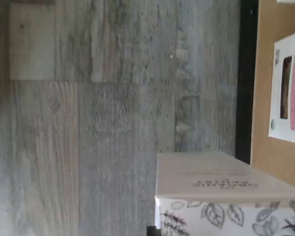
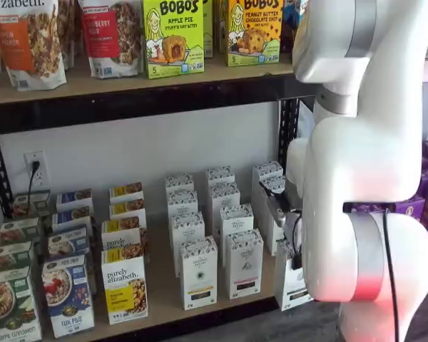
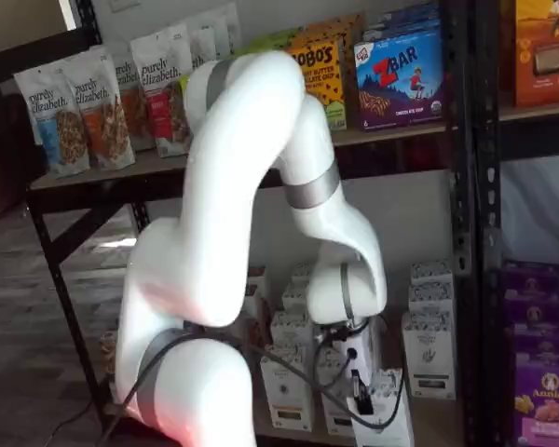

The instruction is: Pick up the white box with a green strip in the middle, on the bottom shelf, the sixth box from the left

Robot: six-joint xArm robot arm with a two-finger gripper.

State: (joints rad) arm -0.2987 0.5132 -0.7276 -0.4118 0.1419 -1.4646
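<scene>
The white box (image 2: 291, 283) is held in my gripper, out over the front edge of the bottom shelf (image 2: 160, 293), mostly behind the white arm. Its leaf-speckled band (image 1: 226, 216) fills a near corner of the wrist view, with a plain white printed face (image 1: 211, 177) beside it. In a shelf view the box (image 3: 391, 424) sits low under the wrist. My gripper (image 2: 294, 246) reaches down onto it, and one black finger (image 3: 359, 391) lies against its side. The jaws are shut on the box. Its strip label is hidden.
Similar white cartons (image 2: 198, 274) (image 2: 244, 263) stand in rows to the left, then a yellow-labelled box (image 2: 124, 288). The upper shelf (image 2: 128, 82) hangs overhead. Purple boxes (image 3: 540, 400) stand to the right. The wrist view shows grey plank floor (image 1: 113, 123), the black rail (image 1: 245, 78) and a pink-labelled box (image 1: 287, 88).
</scene>
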